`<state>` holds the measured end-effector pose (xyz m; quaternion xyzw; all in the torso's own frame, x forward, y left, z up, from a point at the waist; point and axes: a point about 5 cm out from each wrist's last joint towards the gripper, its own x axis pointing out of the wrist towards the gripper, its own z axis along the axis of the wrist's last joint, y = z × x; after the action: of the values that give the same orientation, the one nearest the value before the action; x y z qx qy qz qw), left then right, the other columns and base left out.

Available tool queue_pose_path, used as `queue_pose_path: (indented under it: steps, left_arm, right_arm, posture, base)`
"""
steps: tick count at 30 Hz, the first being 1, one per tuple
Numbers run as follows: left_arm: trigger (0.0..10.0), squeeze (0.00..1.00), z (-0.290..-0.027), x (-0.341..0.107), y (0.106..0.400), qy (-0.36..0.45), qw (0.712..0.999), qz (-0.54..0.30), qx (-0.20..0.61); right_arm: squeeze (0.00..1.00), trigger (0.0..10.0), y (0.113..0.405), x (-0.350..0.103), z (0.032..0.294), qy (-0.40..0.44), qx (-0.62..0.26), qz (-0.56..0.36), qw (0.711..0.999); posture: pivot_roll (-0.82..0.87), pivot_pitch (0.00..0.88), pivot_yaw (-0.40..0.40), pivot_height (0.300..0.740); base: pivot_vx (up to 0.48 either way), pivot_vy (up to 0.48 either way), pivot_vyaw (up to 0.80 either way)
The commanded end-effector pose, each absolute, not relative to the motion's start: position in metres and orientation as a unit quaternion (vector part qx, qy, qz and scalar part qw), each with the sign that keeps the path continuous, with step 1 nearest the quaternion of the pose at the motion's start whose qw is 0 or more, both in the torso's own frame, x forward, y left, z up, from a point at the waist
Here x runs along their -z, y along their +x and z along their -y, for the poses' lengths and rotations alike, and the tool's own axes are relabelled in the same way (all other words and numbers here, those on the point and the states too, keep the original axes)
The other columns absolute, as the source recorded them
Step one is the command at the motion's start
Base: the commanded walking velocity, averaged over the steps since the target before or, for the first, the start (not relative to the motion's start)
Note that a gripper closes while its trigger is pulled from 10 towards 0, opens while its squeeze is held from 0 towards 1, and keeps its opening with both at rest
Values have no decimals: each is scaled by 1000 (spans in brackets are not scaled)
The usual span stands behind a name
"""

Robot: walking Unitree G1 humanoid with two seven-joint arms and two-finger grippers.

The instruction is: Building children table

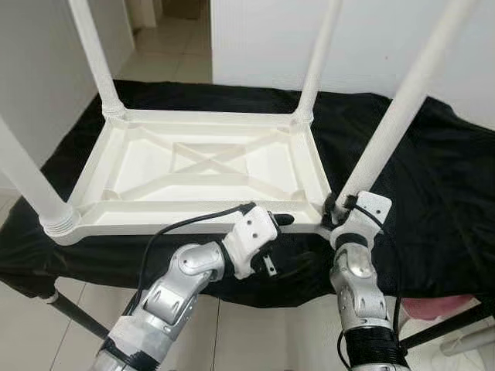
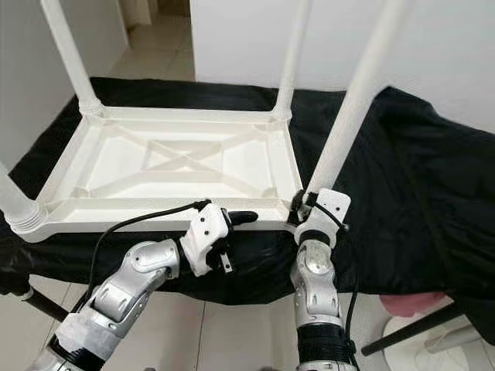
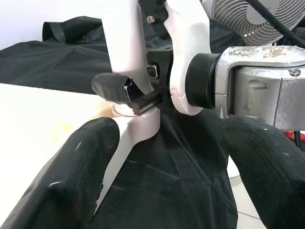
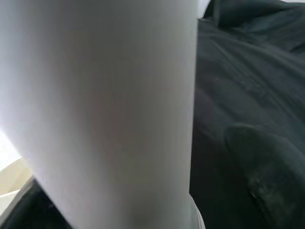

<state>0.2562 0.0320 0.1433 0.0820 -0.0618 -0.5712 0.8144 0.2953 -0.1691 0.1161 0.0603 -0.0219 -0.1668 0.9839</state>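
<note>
Jaws of the right gripper (image 1: 340, 207) stand open round the base of the near right leg (image 1: 394, 116), just above its corner socket; jaws of the left gripper (image 1: 280, 220) stand apart, one black finger lying against the near rim of the table top (image 1: 193, 166).

Left eye view: the white plastic table top lies upside down on a desk draped in black cloth (image 1: 433, 178), its cross-braced underside facing up so that the sockets can take the legs. Four legs rise from the corners: the far left leg (image 1: 97, 58), the far right leg (image 1: 317, 62), the near left leg (image 1: 27, 182) and the near right one. The right gripper sits low, presumably to press or twist this last leg home.

Right eye view: the same arrangement; the left gripper rests beside the worked corner, likely steadying the table top against the push.

Left wrist view: the right gripper's ribbed finger (image 3: 138, 98) presses on the white leg where it meets the collar, with the left gripper's own two fingers spread wide on either side.

Right wrist view: the white leg (image 4: 105, 109) stands close before the lens, one dark finger (image 4: 267, 167) beside it, and black cloth behind.

Judged from this, assembly is nearly done.
</note>
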Motion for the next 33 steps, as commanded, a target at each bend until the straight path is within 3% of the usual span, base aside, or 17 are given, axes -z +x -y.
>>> queue_pose_path:
  steps: [1,2,3,14,20,26,27,28,33]
  left_arm:
    - [10000,0,-31,-141,254,89,811,60,575]
    - [10000,0,-31,-141,254,89,811,60,575]
    - [10000,0,-31,-141,254,89,811,60,575]
    - [10000,0,-30,-141,254,89,811,60,575]
    - [10000,0,-31,-143,256,91,811,62,575]
    - [10000,0,-31,-144,257,93,812,63,573]
    - [10000,0,-31,-144,258,93,812,63,573]
    - [10000,0,-32,-144,258,94,812,63,573]
    - [10000,0,-32,-145,259,94,813,64,571]
  right_arm:
    - [1000,10000,293,-116,178,49,164,25,985]
    - [1000,10000,293,-116,178,49,164,25,985]
    - [0,10000,293,-115,183,39,150,23,988]
    - [0,10000,295,-117,190,14,-24,40,999]
    - [0,10000,297,-120,191,-27,-176,41,983]
    - [0,9922,300,-119,194,-44,-227,33,972]
    - [0,4510,302,-118,196,-49,-233,30,971]
    - [0,0,305,-117,199,-58,-238,26,969]
    - [0,0,308,-117,204,-66,-245,20,967]
  posture:
    - [-86,0,-32,740]
    - [-86,0,-32,740]
    - [-86,0,-32,740]
    - [-90,0,-27,740]
    - [-87,0,-22,740]
    - [-87,0,-18,740]
    - [-86,0,-18,740]
    - [-85,0,-16,740]
    - [-85,0,-17,740]
  base:
    - [0,0,0]
    - [0,0,0]
    - [0,0,0]
    - [0,0,0]
    - [0,0,0]
    - [0,0,0]
    - [0,0,0]
    - [0,0,0]
    - [0,0,0]
